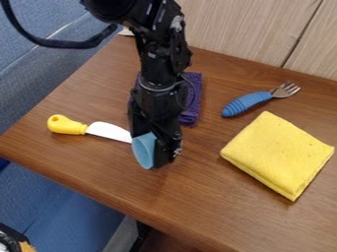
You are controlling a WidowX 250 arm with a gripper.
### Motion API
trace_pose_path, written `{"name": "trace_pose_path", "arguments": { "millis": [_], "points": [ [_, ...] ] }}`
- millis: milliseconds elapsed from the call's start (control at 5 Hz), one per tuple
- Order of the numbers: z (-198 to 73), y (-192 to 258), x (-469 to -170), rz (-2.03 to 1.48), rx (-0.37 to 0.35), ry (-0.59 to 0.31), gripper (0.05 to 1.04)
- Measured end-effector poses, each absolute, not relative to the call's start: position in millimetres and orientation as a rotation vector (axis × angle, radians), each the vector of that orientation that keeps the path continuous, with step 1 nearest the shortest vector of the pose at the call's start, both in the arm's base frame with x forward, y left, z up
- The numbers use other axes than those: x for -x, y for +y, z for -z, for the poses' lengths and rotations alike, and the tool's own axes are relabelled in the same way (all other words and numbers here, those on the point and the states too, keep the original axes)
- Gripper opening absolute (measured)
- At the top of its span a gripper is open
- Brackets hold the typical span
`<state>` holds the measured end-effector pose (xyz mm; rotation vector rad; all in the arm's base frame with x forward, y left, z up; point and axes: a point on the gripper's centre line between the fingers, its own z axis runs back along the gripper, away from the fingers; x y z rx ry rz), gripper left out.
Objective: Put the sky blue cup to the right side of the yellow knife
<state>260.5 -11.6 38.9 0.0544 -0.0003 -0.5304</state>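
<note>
The black gripper (156, 147) hangs from the top edge over the middle of the table, shut on the sky blue cup (143, 149). The cup is tilted, its rim facing the lower left, and the gripper covers part of its right side. I cannot tell whether the cup touches the table. To the left lies the knife, with a yellow handle (66, 125) and a white blade (109, 131) that points right. In this view the blade's end meets the cup's left edge and the gripper.
A folded purple cloth (191, 98) lies partly behind the arm. Right of it are a fork with a blue handle (246, 103) and a folded yellow cloth (279, 153). The wooden table's (197, 211) front edge slants down to the right, and a wood-grain panel (253, 29) stands behind.
</note>
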Motion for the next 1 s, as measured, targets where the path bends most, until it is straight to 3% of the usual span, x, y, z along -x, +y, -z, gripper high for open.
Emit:
{"name": "trace_pose_path", "arguments": {
  "millis": [400,600,800,1000],
  "points": [
    [-63.4,-18.3,-263.1,0.522,-0.051,-0.06,1.001],
    [-98.9,-24.5,-265.4,0.53,-0.092,-0.132,1.001],
    [-117.3,-27.5,-264.5,0.516,-0.055,-0.196,1.001],
    [-118.6,-25.5,-264.7,0.51,-0.054,-0.201,1.001]
  ]
}}
